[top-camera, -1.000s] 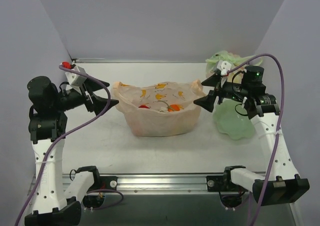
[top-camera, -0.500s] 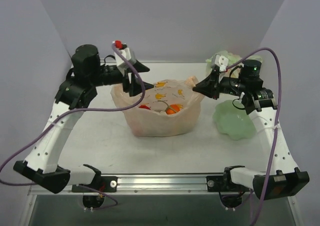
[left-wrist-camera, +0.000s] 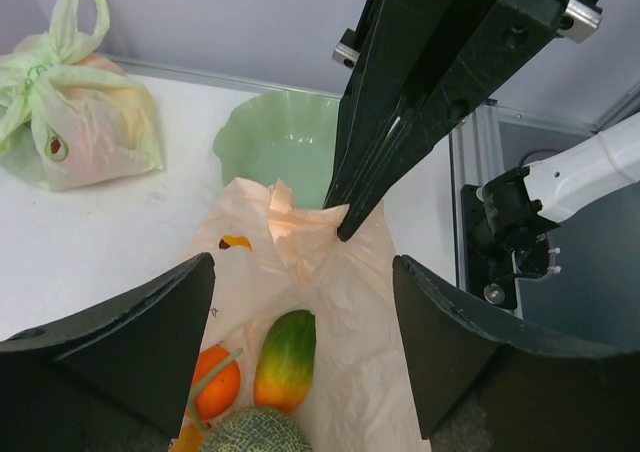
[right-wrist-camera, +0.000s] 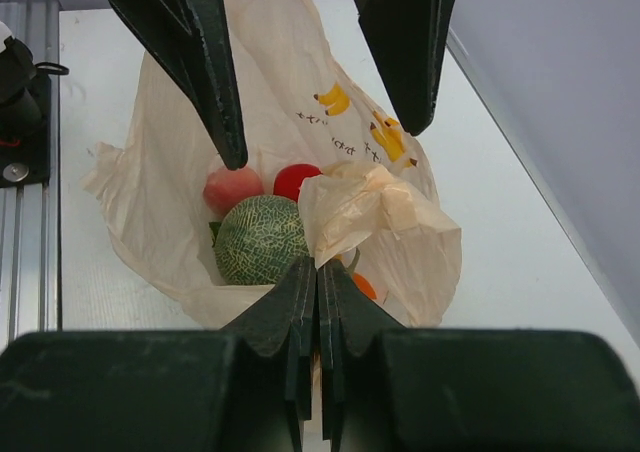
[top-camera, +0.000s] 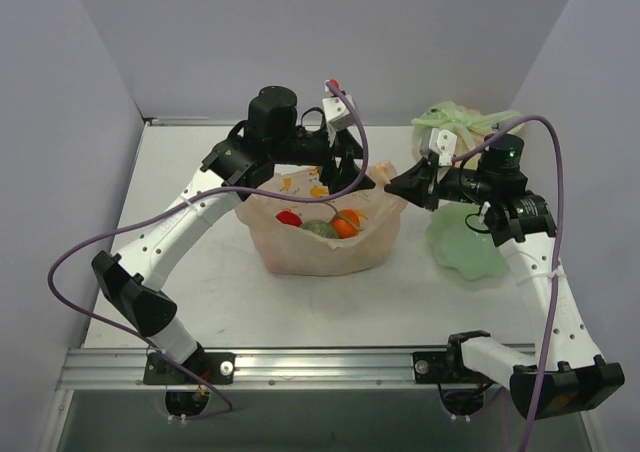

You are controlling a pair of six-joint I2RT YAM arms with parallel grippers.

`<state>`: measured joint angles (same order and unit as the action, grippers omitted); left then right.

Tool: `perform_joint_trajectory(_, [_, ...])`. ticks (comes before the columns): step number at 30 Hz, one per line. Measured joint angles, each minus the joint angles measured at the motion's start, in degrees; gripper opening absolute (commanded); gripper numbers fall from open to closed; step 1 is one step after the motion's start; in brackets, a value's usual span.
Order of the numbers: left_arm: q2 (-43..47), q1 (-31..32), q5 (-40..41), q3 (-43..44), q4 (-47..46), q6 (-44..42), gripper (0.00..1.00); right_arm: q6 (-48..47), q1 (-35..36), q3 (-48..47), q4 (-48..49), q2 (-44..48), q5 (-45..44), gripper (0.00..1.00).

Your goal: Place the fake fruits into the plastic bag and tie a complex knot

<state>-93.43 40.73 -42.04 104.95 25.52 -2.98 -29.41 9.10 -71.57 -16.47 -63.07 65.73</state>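
A white surface (top-camera: 200,272) carries a thin, translucent peach-orange plastic bag printed with yellow bananas (top-camera: 320,247), standing open at its centre. A smaller pale green film bag (left-wrist-camera: 70,112) sits well apart, at the far right. The left end effector (left-wrist-camera: 300,267) hangs over the peach bag's mouth, fingers spread wide, gripping nothing. The right end effector (right-wrist-camera: 317,272) is pinched together on crumpled film at that bag's right rim. Inside lie the fake fruits: a round dark green bumpy melon (right-wrist-camera: 260,237), then smaller glossy red (right-wrist-camera: 297,180), orange (left-wrist-camera: 215,382) and yellow-green (left-wrist-camera: 287,357) pieces.
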Motion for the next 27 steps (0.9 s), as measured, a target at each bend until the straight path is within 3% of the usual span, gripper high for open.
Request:
perform_joint_trajectory(4, [-0.28, 0.72, -0.5, -0.02, -2.91, 1.99, 0.67, -1.42, 0.13, 0.92, 0.02, 0.59, 0.04, 0.0])
perform_joint_trajectory(6, [-0.44, 1.14, -0.94, -0.02, -4.11, 2.82, 0.71, -1.99, 0.37, 1.09, 0.04, 0.63, 0.07, 0.0])
perform_joint_trajectory(7, [-0.59, 1.38, -1.14, -0.02, -4.59, 3.1, 0.8, -2.12, 0.37, 1.09, 0.04, 0.63, 0.09, 0.0])
perform_joint_trajectory(8, [-0.79, 1.66, -1.29, -0.02, -5.09, 3.37, 0.83, -2.27, 0.37, 1.09, 0.04, 0.63, 0.11, 0.0])
perform_joint_trajectory(13, [-2.19, 2.6, -1.01, -0.09, -5.68, 4.22, 0.77, -3.45, 0.37, 1.25, 0.07, 1.2, 0.37, 0.01])
perform_joint_trajectory(17, [-3.19, 2.69, -0.63, -0.09, -5.6, 4.52, 0.37, -4.13, 0.37, 1.46, 0.09, 2.12, 0.72, 0.04])
perform_joint_trajectory(18, [-3.37, 2.69, -0.68, -0.09, -5.57, 4.59, 0.17, -4.22, 0.37, 1.46, 0.09, 2.38, 0.74, 0.12])
perform_joint_trajectory(19, [-3.5, 2.69, -1.14, -0.09, -5.57, 4.85, 0.06, -4.39, 0.37, 1.53, 0.2, 2.6, 0.7, 0.3])
perform_joint_trajectory(20, [-3.58, 2.69, -1.7, -0.09, -5.55, 4.68, 0.0, -4.48, 0.37, 1.62, 0.42, 2.82, 0.66, 0.75])
perform_joint_trajectory(21, [-3.58, 2.69, -1.9, -0.09, -5.57, 4.39, 0.0, -4.87, 0.37, 1.68, 0.44, 2.93, 0.63, 0.96])
perform_joint_trajectory(22, [-3.58, 2.73, -2.12, -0.09, -5.57, 4.09, 0.0, -4.83, 0.35, 1.77, 0.37, 3.06, 0.44, 1.0])
perform_joint_trajectory(27, [-3.56, 2.73, -2.99, -0.07, -4.9, 1.97, 0.0, -5.81, -1.75, 1.86, 0.35, 3.34, -1.2, 1.0])
